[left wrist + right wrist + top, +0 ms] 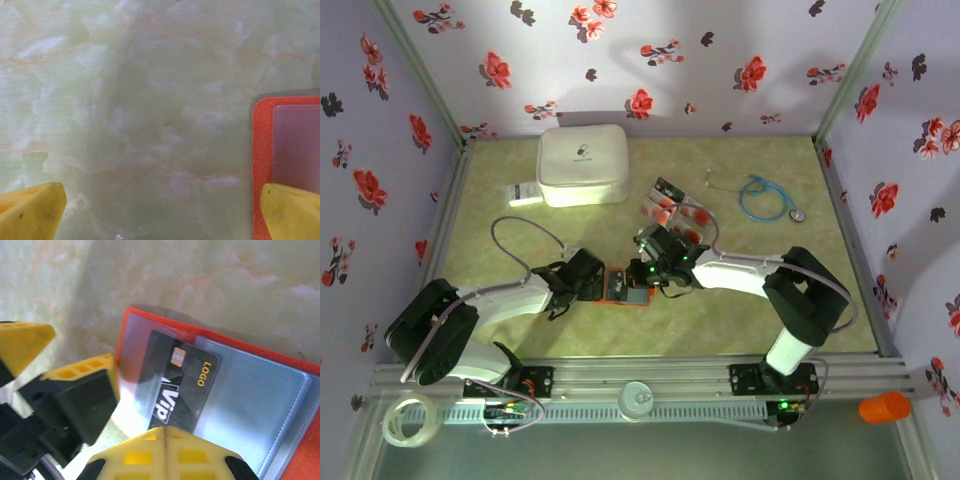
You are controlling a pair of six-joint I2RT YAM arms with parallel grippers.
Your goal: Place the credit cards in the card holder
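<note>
Right claw first: its two yellow fingertips are pressed tight together, with nothing visibly pinched between them. They sit right at the near edge of a black plastic card with a gold chip and "VIP" lettering. That card lies flat and skewed, one end slipped under the clear sleeve of the small orange-red card holder with the bluish-grey lining, the other end poking out.

On the left, the left claw is spread as wide as it goes and grips nothing. One yellow finger overlaps the holder's edge, though I cannot tell whether it presses down. The other hangs over bare green marbled tabletop.

From above, the holder lies open near the middle of the table, between the two claws. So where are we? One card partway home, I'd say, not yet seated square. The loose cluster of dark-and-white cards with red-orange blobs sits just beyond the right claw, toward the far side, near the big white rounded case. Most of the job looks ahead.
</note>
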